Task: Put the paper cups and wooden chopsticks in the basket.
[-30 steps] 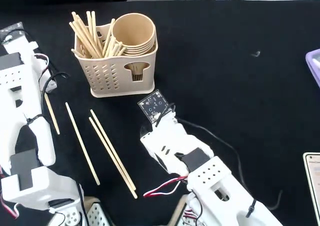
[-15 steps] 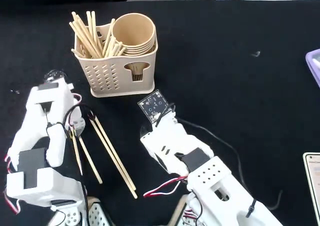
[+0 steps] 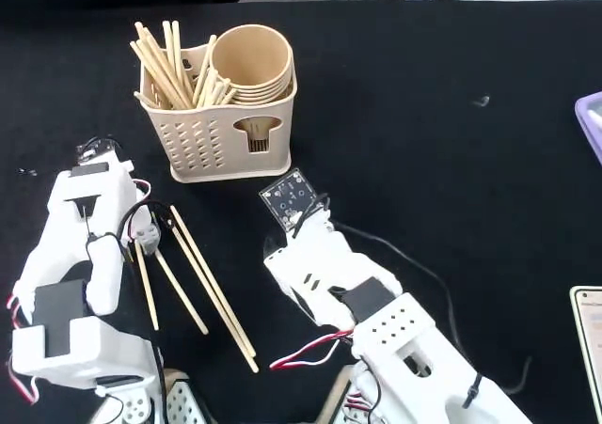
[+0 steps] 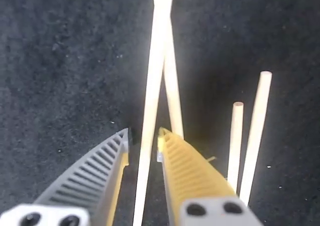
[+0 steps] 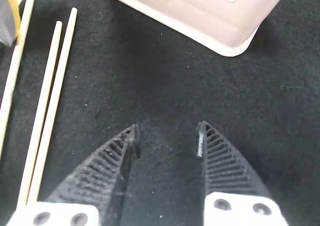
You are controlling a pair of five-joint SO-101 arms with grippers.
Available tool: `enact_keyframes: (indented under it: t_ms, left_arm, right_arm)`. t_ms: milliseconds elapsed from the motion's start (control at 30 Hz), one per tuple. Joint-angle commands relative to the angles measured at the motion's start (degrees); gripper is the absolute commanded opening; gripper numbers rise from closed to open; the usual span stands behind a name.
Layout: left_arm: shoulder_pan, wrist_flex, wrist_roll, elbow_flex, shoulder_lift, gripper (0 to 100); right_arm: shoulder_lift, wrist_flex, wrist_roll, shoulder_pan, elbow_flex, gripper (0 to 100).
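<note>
— Where is the left gripper (image 4: 143, 141)?
— On the left, low over the black table (image 3: 451, 189), nearer than the basket (image 3: 212, 147). Its jaws are only a little apart. One chopstick (image 4: 151, 85) runs between them, and a dark sliver shows between that stick and one jaw, so the gripper straddles it without clamping.

— Any other sticks near it?
— A second stick (image 4: 173, 100) crosses the first just beyond the jaw tips. Just right of these lies a pair (image 3: 213, 289), side by side, slanting toward the table's near edge. All four lie flat on the table, outside the basket.

— And the basket itself?
— It stands upright, farther back than both grippers. A bundle of chopsticks (image 3: 167, 62) leans in its left side. A stack of cups (image 3: 252, 57) sits nested in its right side.

— The right gripper (image 5: 166, 133)?
— It is right of the pair, close in front of the basket's base. Its jaws are spread wide over bare table, and it holds nothing.

— Farther right?
— A purple thing (image 3: 591, 123) sits at the table's right edge, well apart from the rest.
</note>
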Motion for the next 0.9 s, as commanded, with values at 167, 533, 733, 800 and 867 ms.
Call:
enact_keyframes:
  t_ms: [167,533,733,800,867]
  left_arm:
    - [0.22,6.15,0.26,-3.30,-10.46,13]
    - [-0.31,-8.88,0.18,8.75,-6.86,19]
    - [-0.13,-8.97,0.18,8.57,-6.15,17]
    - [0.13,-8.79,0.18,8.57,-6.33,8]
    - [0.13,-8.79,0.18,8.66,-6.68,3]
  right_arm:
    - [0.13,-1.32,0.00,1.23,-0.48,19.4]
    - [0.13,-1.32,0.00,1.23,-0.40,19.4]
    - [0.13,-1.32,0.00,1.23,-0.40,19.4]
    - [0.13,-1.32,0.00,1.23,-0.40,19.4]
    - [0.13,-1.32,0.00,1.23,-0.40,19.4]
